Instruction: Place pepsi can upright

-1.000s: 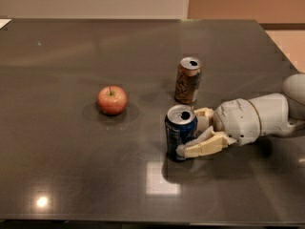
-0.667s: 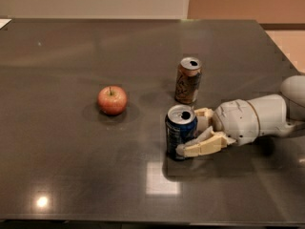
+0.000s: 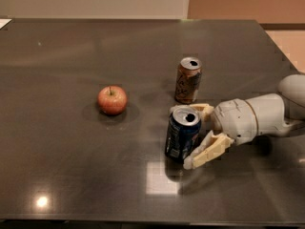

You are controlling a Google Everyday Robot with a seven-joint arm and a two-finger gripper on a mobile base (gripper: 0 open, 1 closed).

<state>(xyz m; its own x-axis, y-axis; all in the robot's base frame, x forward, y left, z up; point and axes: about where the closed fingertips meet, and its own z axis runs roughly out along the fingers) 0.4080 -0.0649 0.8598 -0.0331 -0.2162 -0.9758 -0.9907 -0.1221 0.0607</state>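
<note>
The dark, glossy desk [image 3: 66, 175] fills nearly the whole view, and all 4 of its edges can be seen or nearly seen. Starting from the left edge, a broad stretch of open surface runs to 1 red apple [image 3: 112, 99]. The apple sits left of centre, well apart from the left, far and near edges. More open surface lies between it and the 2 cans to its right.

The brown-gold can [image 3: 188, 80] stands upright right of centre, its opened top showing, with wide room behind it toward the far edge. Just in front of it, close but apart, the pepsi can [image 3: 181, 130] stands on its base with a slight lean, its silver top up. It is nearer the near edge than the far one, yet well in from both.

The end effector [image 3: 184, 138] reaches in from the right edge on a white arm [image 3: 257, 118] and is open around the pepsi can. 1 finger lies behind the rim and the other by the lower front side. 2 light reflections mark the open strip along the near edge.
</note>
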